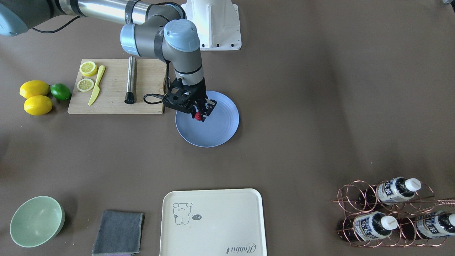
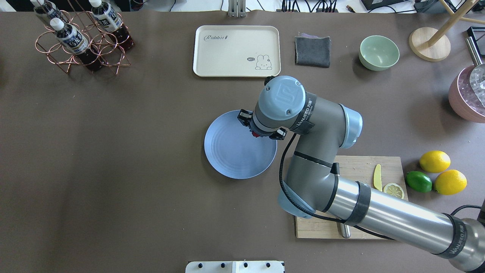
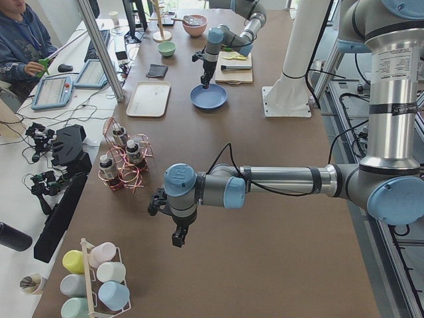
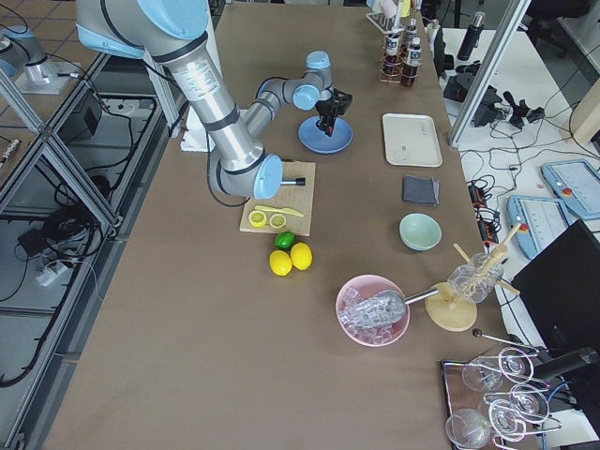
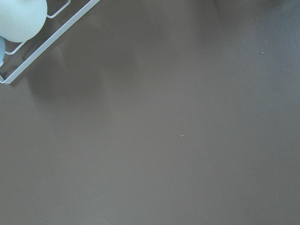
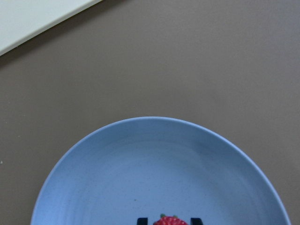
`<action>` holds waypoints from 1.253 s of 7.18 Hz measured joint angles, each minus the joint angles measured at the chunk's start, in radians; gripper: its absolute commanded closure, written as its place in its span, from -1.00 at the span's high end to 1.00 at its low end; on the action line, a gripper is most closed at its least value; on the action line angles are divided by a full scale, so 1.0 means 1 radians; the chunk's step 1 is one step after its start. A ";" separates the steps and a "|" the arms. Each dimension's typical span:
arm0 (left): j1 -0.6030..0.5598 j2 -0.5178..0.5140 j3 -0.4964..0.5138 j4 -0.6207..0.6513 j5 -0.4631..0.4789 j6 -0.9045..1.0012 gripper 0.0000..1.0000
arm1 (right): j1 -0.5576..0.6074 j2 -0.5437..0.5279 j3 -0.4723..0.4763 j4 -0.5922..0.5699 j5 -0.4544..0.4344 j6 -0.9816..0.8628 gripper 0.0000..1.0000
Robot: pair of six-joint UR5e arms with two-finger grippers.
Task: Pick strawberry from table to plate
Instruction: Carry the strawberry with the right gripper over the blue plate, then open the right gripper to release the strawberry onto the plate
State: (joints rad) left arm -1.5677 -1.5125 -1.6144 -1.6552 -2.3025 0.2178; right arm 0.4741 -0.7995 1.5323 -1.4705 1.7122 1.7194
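The right gripper (image 1: 199, 113) pinches the strawberry (image 1: 197, 116) tight and holds it over the plate (image 1: 217, 133), near the middle. I think it can let go there. The left gripper (image 3: 178, 238) hangs far off, out of the way. I cannot tell if that one is open.

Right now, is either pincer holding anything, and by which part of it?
The right pincer holds the strawberry by its two opposite sides, jaws closed on it over the plate. The left pincer holds nothing.
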 measured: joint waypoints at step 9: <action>0.001 0.004 0.004 0.002 0.000 0.000 0.99 | 0.057 0.012 0.049 -0.095 -0.048 0.032 1.00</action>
State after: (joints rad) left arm -1.5663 -1.5083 -1.6103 -1.6536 -2.3021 0.2178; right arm 0.5309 -0.7876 1.5810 -1.5652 1.6642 1.7516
